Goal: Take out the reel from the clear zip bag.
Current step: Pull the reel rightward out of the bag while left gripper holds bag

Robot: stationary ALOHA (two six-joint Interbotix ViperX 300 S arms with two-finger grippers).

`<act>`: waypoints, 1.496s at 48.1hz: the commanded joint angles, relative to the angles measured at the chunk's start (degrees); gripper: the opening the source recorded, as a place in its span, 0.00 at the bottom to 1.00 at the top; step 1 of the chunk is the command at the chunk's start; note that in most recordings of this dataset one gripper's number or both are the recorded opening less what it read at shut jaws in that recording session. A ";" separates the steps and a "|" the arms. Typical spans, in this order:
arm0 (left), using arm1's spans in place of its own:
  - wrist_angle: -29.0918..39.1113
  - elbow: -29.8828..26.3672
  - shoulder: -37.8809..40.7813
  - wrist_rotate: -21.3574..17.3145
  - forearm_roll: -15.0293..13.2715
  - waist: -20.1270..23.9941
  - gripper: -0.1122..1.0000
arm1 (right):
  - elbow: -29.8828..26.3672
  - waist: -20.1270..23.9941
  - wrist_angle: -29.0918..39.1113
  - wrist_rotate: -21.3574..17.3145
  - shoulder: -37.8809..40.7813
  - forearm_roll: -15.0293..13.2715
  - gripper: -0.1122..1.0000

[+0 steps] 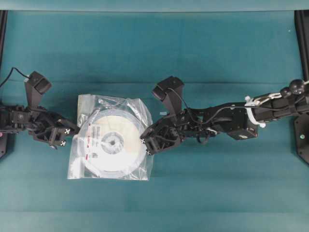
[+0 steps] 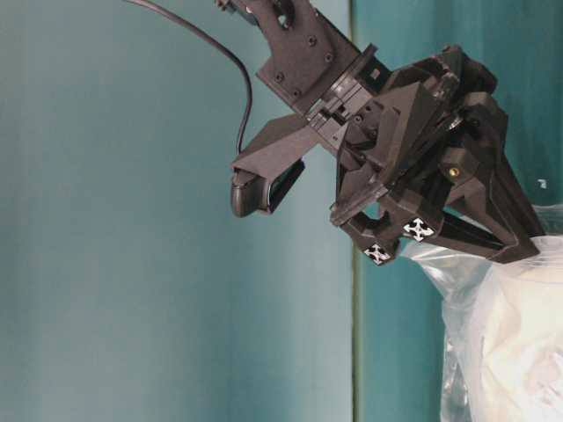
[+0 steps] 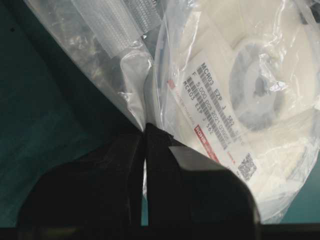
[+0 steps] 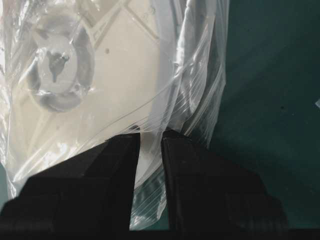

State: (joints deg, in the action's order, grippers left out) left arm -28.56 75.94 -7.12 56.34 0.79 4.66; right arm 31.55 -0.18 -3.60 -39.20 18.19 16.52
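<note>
Two end effectors work the bag [image 1: 110,137] at centre frame on the bench [image 1: 203,198]: the left end effector [image 3: 145,131] pinches its left edge tight, while the right end effector [image 4: 150,136] stands narrowly parted around the right edge, grip unclear. Seize the reel [image 1: 113,142], still inside, through the mouth, not film alone.

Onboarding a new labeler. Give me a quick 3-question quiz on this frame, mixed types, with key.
1. True or false: the reel is entirely outside the clear zip bag.
2. What does the left end effector pinch? A) the bag's film B) a cable C) nothing
3. Fill in: the right end effector has the bag's ___ edge between its fingers, seen from overhead.

Key: 1 false; 2 A; 3 right.
</note>
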 commanded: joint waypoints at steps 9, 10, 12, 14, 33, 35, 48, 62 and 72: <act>-0.26 -0.62 -0.09 0.00 0.18 -0.09 0.09 | 1.32 -0.09 -0.18 -0.44 -1.41 0.26 0.25; -0.35 -0.62 -0.09 0.00 0.18 -0.09 0.09 | 1.41 -0.09 -0.18 -0.44 -1.49 0.26 0.24; -0.26 -0.62 -0.09 0.00 0.18 -0.09 0.09 | 1.67 -0.18 -0.26 -0.44 -1.76 0.26 0.24; -0.26 -0.62 -0.09 0.00 0.18 -0.09 0.09 | 2.02 -0.26 -0.26 -0.44 -2.02 0.26 0.24; -0.26 -0.62 -0.09 0.00 0.18 -0.09 0.09 | 7.82 -1.49 -0.35 -0.44 -6.42 0.44 0.24; -0.26 -0.62 -0.09 0.00 0.18 -0.09 0.09 | 8.44 -1.76 -0.35 -0.44 -6.94 0.44 0.24; -0.26 -0.62 -0.09 0.00 0.18 -0.09 0.09 | 11.16 -2.29 -0.35 -0.44 -8.96 0.44 0.24; -0.26 -0.70 -0.09 0.00 0.09 -0.09 0.09 | 11.34 -2.29 0.09 -0.44 -9.05 0.44 0.22; -0.26 -0.62 -0.09 0.00 0.18 -0.09 0.09 | 13.10 -2.46 0.09 -0.53 -10.37 0.53 0.22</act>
State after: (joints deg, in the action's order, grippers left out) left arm -28.65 75.85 -7.03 56.34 0.79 4.66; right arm 44.03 -2.37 -3.69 -39.20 9.05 16.88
